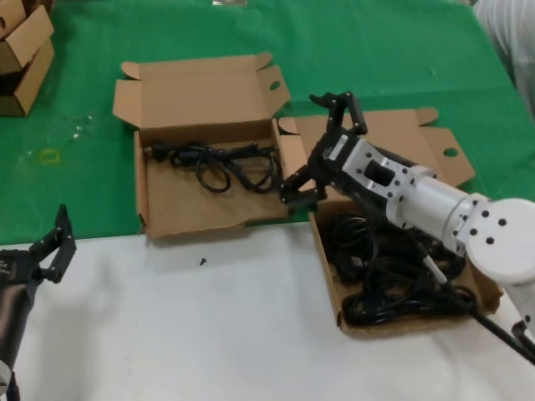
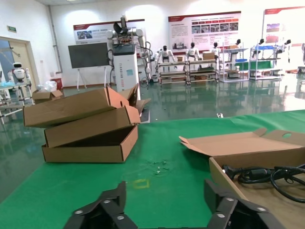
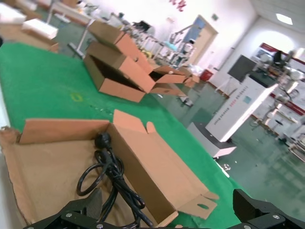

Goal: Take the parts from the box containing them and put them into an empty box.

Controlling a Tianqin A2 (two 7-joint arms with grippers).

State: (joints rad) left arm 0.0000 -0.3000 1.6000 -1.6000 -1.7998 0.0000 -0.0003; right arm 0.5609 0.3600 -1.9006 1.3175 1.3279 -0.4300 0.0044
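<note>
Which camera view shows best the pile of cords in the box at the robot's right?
The head view: the pile of cords lies there, partly hidden by the right arm. Neither wrist view shows that pile.

Two open boxes side by side mid-table: left box (image 1: 163, 209) straddling cloth edge, one cord (image 1: 219, 164) in its rear half. Right box (image 1: 333, 284) nearer front-right corner, cord pile (image 1: 393, 280) inside. Stacked cartons (image 1: 23, 52) at far-left corner.
</note>
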